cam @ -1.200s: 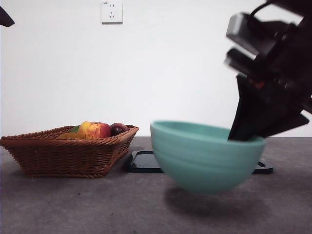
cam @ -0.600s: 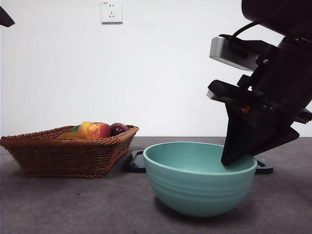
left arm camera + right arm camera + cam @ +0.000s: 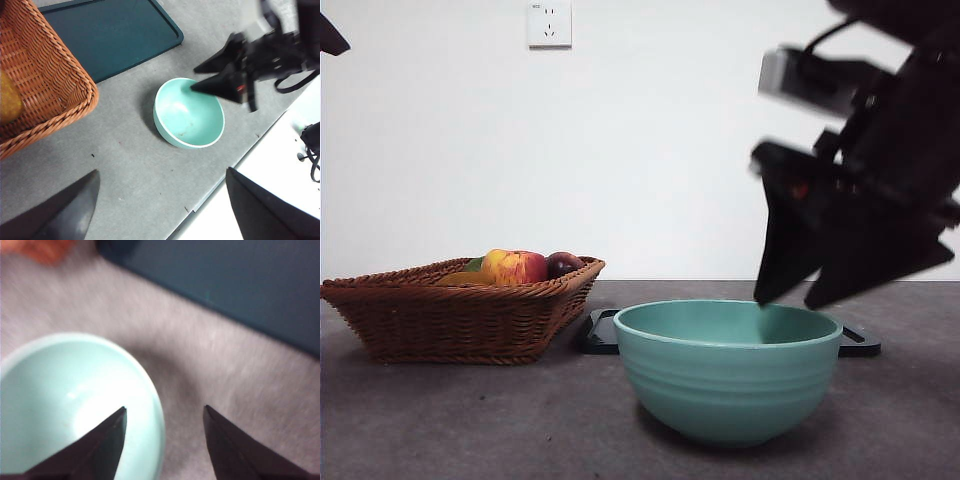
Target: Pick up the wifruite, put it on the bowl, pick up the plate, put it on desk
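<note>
The teal-green bowl [image 3: 728, 370] stands upright and empty on the desk [image 3: 470, 420]; it also shows in the left wrist view [image 3: 189, 114] and the right wrist view [image 3: 65, 405]. My right gripper [image 3: 785, 302] is open and empty just above the bowl's right rim, not touching it [image 3: 164, 409]. The dark teal plate [image 3: 605, 335] [image 3: 110, 35] lies flat behind the bowl. A dull orange-brown fruit, the wifruite [image 3: 463, 279], lies partly hidden in the wicker basket [image 3: 450, 320]. My left gripper [image 3: 161, 171] is open and empty, high above the desk.
The basket [image 3: 45, 85] also holds a red-yellow apple [image 3: 515, 267] and a dark plum [image 3: 563, 264]. The desk's edge [image 3: 220, 175] runs close beside the bowl. A wall socket [image 3: 549, 23] is on the white wall behind.
The right gripper held the tilted bowl in the air, lowered it onto the desk in front of the plate, then let go and opened.
</note>
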